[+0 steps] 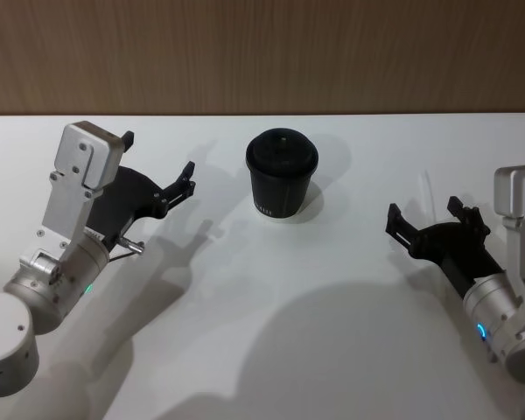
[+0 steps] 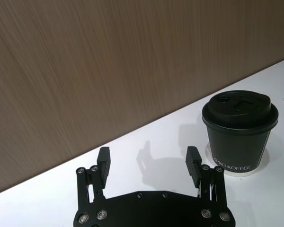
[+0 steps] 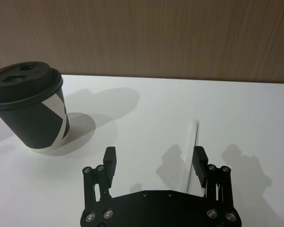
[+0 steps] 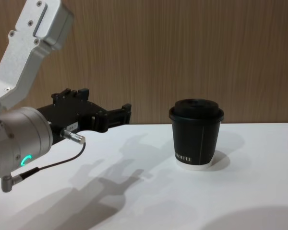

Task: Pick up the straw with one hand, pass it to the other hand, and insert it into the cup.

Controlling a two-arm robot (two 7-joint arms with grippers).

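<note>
On the robot's left, the left gripper (image 1: 157, 156) of a silver arm (image 4: 19, 139) hovers over the white table (image 1: 271, 315), fingers spread wide and holding nothing. On the right, the right gripper (image 3: 154, 153) is likewise wide open and empty, poised low over the tabletop. The white straw (image 3: 193, 142) lies flat on the table in the gap between that gripper's fingers, close to one of them, its far end reaching past the fingertips. Farther back, between the two arms and apart from both, the black lidded paper cup (image 1: 282, 175) stands upright. A wood-panelled wall (image 4: 182, 48) closes the scene behind the table.
</note>
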